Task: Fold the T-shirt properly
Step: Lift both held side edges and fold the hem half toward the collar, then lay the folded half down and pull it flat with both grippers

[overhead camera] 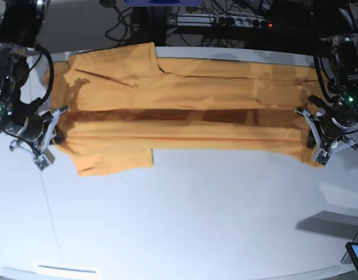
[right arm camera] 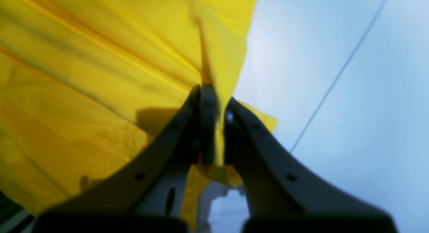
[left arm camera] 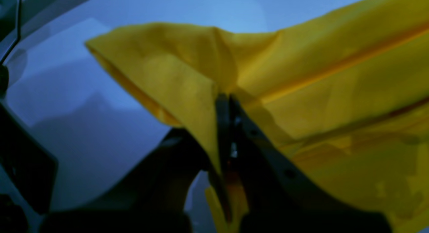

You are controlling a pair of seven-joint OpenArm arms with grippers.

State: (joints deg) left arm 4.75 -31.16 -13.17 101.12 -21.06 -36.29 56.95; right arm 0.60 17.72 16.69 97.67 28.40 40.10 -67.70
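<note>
The white table [overhead camera: 185, 221] fills most of the base view, and the orange-yellow T-shirt [overhead camera: 185, 111] lies stretched across its far half, running nearly from the left edge to the right, with one short sleeve poking toward the far side and the other toward the near side at the left end. A long dark crease runs lengthwise through the middle of the cloth, which suggests the shirt is being pulled taut between the two arms so that a lengthwise fold can be laid flat. The right gripper [right arm camera: 212, 102], at the left of the base view, has its jaws closed tight on the cloth's edge; in its wrist view the fabric is pinched between the fingers and drapes away to the left. The left gripper [left arm camera: 228, 102], at the right of the base view, is likewise clamped on the opposite end, with a bunched corner of cloth rising from between its closed jaws. Holding both ends probably keeps the garment tensioned and wrinkle-free. No lettering or tag is visible. A thin line [right arm camera: 338, 75] crosses the bare table beside the right gripper.
</note>
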